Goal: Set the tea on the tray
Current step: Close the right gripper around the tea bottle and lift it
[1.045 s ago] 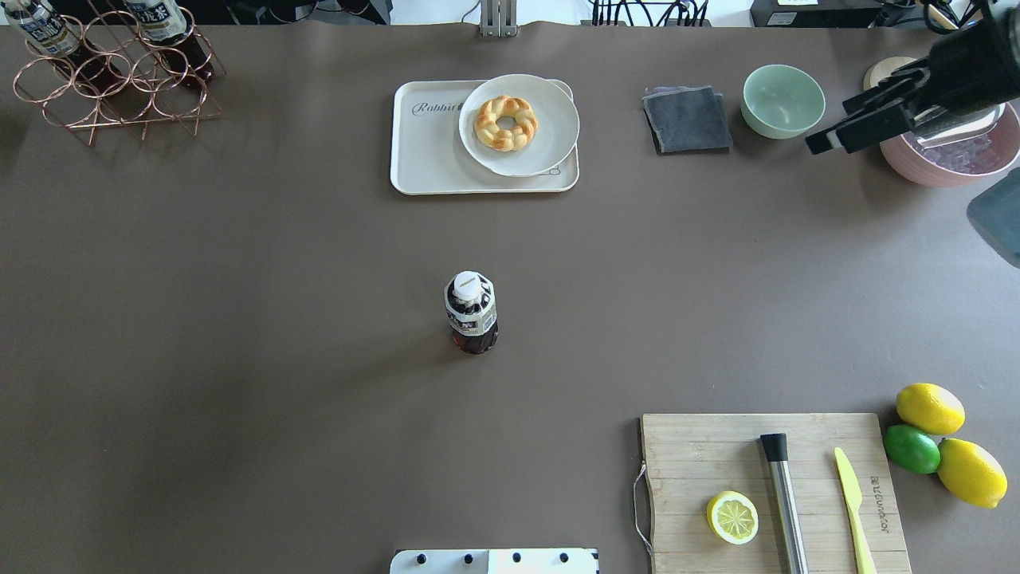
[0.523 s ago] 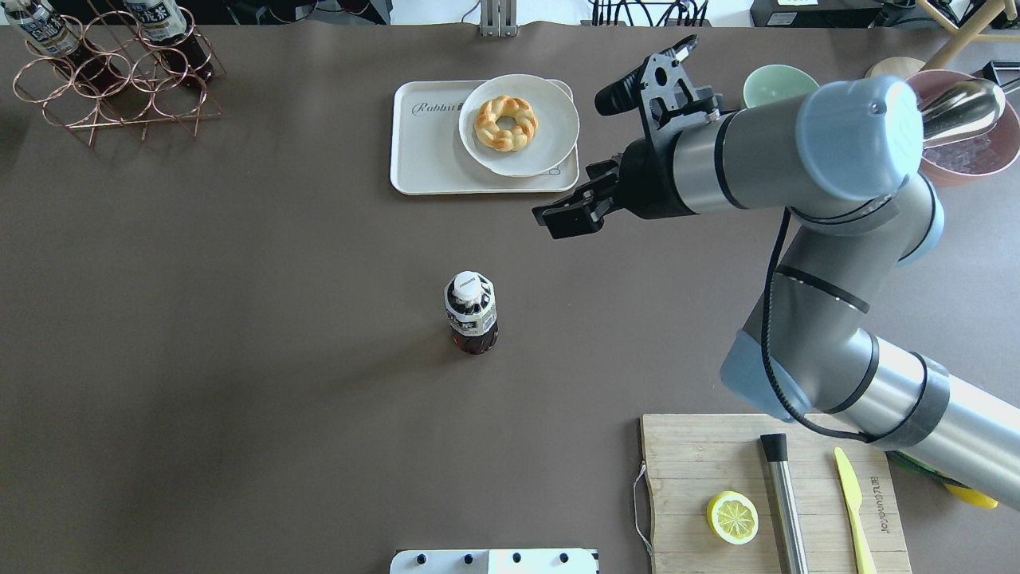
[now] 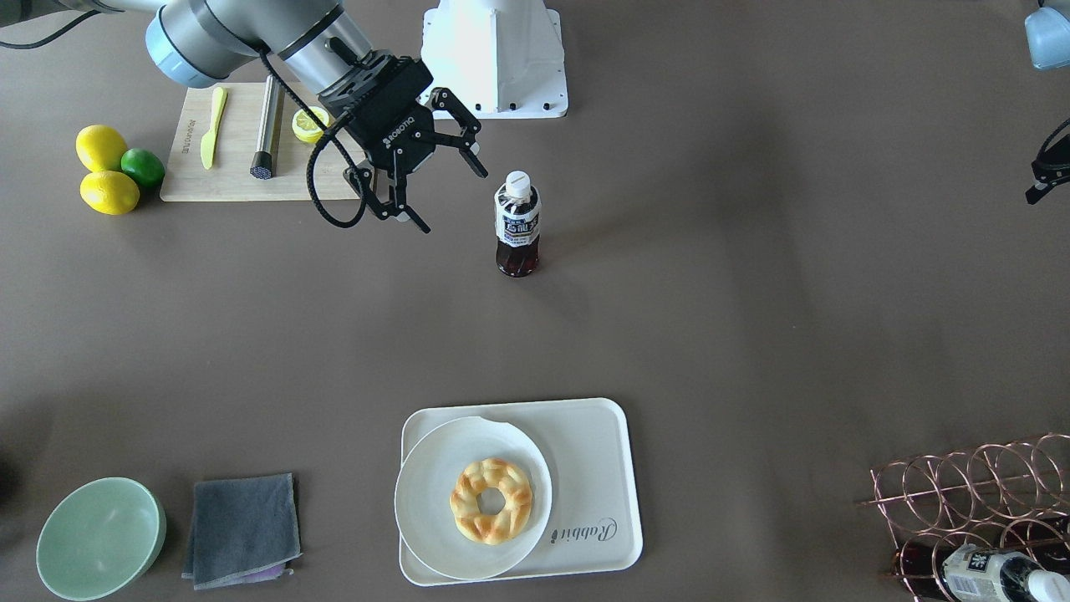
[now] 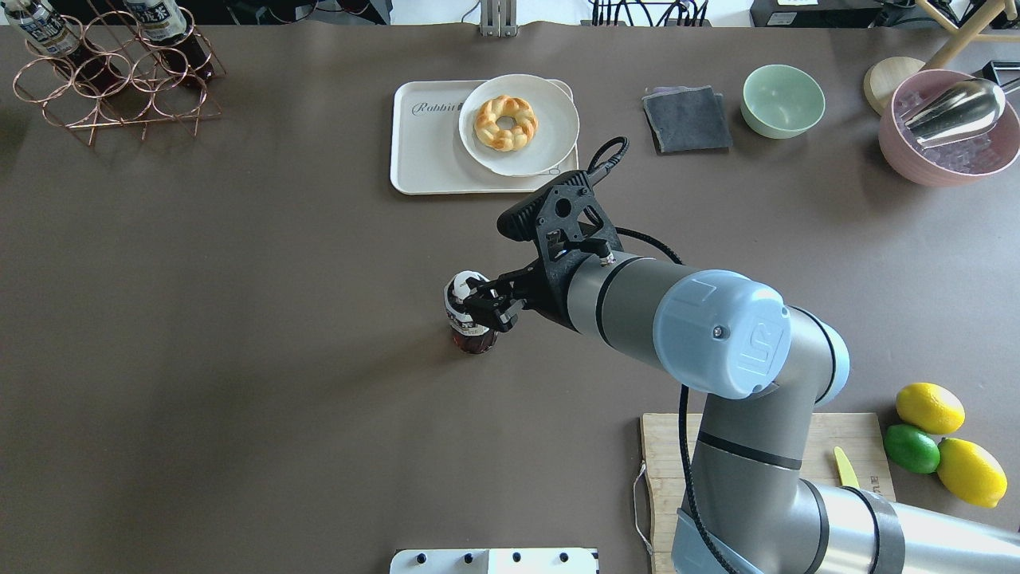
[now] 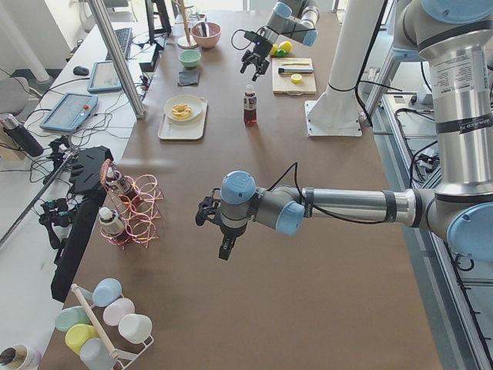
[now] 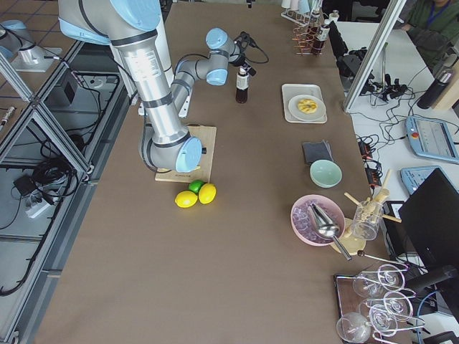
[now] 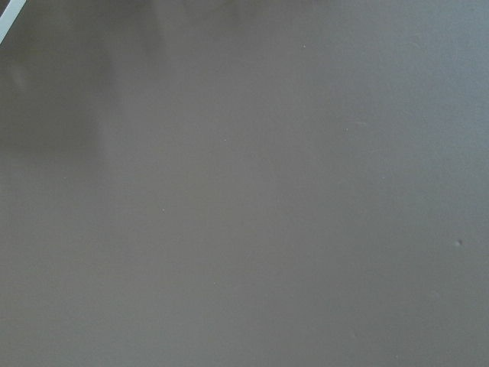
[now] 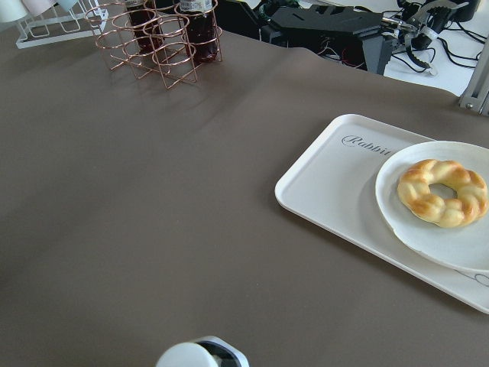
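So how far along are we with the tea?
Nothing finished yet: the tea stands upright on the table, away from the tray. In hand: the right gripper is open beside the tea, not gripping it. Left: close on it, lift, and set it on the tray's free end next to the plate.

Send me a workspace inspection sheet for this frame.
Surface: brown table, no spills seen.
Job's things: tea upright mid-table; tray holds a plate with a donut, lettered end bare.
Clutter: bowl, cloth, cutting board, citrus, bottle rack.
Grippers: right gripper open, close by the tea, not closed on it; left gripper open, empty.
Cables: black cable loops off the right wrist.
Surroundings: tablets past the table's operator side.
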You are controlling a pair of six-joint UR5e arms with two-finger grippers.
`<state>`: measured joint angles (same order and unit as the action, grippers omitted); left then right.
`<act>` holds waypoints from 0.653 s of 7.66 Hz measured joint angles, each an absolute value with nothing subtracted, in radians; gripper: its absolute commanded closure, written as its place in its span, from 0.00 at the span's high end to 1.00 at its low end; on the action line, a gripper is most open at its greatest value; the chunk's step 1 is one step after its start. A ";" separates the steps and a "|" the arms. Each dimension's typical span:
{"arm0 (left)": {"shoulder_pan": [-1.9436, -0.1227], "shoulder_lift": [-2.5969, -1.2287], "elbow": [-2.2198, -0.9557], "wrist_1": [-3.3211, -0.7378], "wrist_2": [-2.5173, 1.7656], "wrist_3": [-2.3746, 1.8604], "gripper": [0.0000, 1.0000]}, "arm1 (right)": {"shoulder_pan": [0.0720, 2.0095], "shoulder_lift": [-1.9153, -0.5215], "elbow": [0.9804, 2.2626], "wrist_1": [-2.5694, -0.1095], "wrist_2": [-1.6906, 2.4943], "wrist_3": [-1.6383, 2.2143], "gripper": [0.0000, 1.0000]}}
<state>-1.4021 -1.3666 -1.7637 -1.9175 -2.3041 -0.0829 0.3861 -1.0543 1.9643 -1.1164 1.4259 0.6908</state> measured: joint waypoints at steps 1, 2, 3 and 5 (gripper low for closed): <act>-1.402 -1.367 -1.765 -1.917 -2.304 -0.083 0.97 | 0.349 -1.049 1.962 -1.136 1.360 0.691 0.99; -1.402 -1.367 -1.765 -1.917 -2.304 -0.083 0.97 | 0.319 -1.045 1.960 -1.146 1.309 0.691 0.99; -1.402 -1.367 -1.765 -1.917 -2.304 -0.083 0.97 | 0.298 -1.043 1.959 -1.150 1.279 0.691 0.99; -1.402 -1.367 -1.766 -1.917 -2.304 -0.083 0.97 | 0.275 -1.022 1.941 -1.152 1.245 0.692 0.99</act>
